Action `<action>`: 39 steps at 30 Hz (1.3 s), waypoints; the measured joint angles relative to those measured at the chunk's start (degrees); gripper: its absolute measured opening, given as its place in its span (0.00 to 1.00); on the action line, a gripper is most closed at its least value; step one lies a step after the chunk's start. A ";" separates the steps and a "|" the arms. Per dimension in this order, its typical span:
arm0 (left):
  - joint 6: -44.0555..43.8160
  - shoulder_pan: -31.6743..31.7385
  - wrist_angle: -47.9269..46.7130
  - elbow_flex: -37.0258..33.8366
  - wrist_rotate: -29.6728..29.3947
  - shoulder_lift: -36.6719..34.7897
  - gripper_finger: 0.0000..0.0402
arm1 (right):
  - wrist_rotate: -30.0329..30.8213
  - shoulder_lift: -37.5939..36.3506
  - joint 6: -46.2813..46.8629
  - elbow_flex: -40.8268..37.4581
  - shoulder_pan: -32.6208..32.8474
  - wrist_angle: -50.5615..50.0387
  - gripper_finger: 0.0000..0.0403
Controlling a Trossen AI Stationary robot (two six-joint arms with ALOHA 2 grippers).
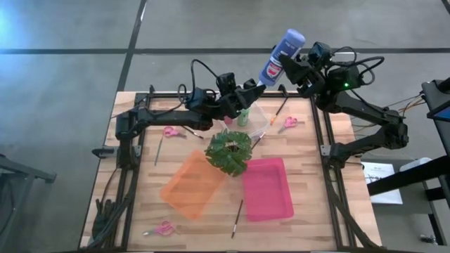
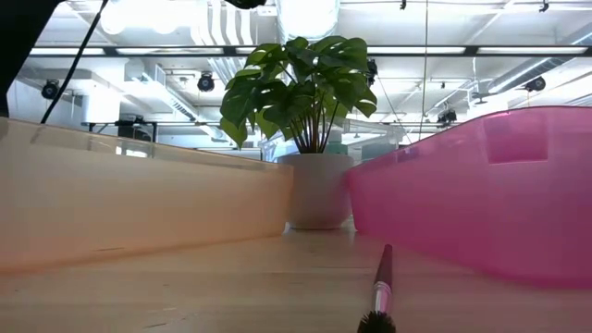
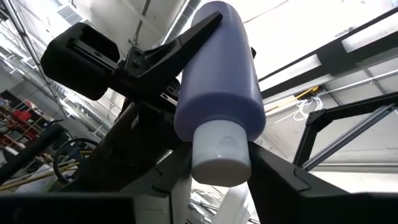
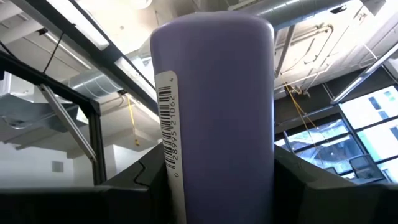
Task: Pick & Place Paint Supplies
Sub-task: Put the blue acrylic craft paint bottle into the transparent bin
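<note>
At the left of the wooden surface point(image 1: 309, 183), pink-handled scissors point(image 1: 171, 131) and a thin paintbrush point(image 1: 159, 150) are seen lying flat, and a second pair of scissors point(image 1: 163, 228) lies near the front edge. The left hand point(image 1: 254, 90) is raised above the far middle of the surface, and its fingers point(image 3: 292, 186) are closed against the white cap point(image 3: 221, 153) of the blue-purple paint bottle point(image 1: 283, 56). The bottle is held in the air, tilted, cap end down toward the left hand. A small green bottle point(image 1: 242, 117) stands below that hand, in a clear tray point(image 1: 261, 118). Nearer the front, an orange tray point(image 1: 193, 184), a leafy plant point(image 1: 228, 151) and a pink tray point(image 1: 267, 187) are ranged side by side, the plant touching both. A dark-handled paintbrush point(image 1: 238, 218) lies in front of the gap between the trays. Further right, another paintbrush point(image 1: 282, 107) and a third pair of scissors point(image 1: 288, 123) lie near the far edge. The right hand point(image 1: 295, 68) is seen pinching the body of the same blue-purple bottle, its fingers point(image 4: 311, 186) pressed on both sides.
</note>
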 joint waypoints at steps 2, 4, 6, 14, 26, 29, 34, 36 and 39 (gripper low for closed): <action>0.21 0.00 0.00 0.00 0.02 0.00 0.33 | -0.06 0.00 0.00 0.00 0.00 0.02 0.43; 0.22 0.03 0.00 0.00 0.10 0.00 0.30 | -0.29 -0.02 0.06 0.00 0.00 0.02 0.43; 0.24 0.04 -0.04 0.00 0.24 0.00 0.30 | -0.45 -0.02 0.13 0.00 0.00 0.03 0.43; 0.48 0.07 -0.13 -0.02 0.81 0.00 0.30 | -2.10 -0.04 0.53 0.00 -0.04 0.37 0.51; 1.16 1.04 -0.21 -0.04 2.91 -0.06 0.30 | -7.78 -3.84 2.44 2.46 -0.37 -2.89 0.75; 2.64 2.22 -3.25 -0.07 5.52 -1.13 0.30 | -9.63 -7.96 1.22 2.45 -0.42 -11.21 0.75; 11.16 4.26 -28.02 0.09 11.04 -8.76 0.30 | -8.33 -14.02 -2.89 2.34 -0.53 -30.04 0.75; 16.42 4.91 -41.92 0.41 11.39 -13.08 0.30 | -7.74 -15.94 -3.31 2.27 -1.02 -35.93 0.75; 22.56 6.28 -64.15 1.71 10.19 -18.99 0.30 | -7.78 -18.52 -3.51 2.27 -1.49 -42.44 0.75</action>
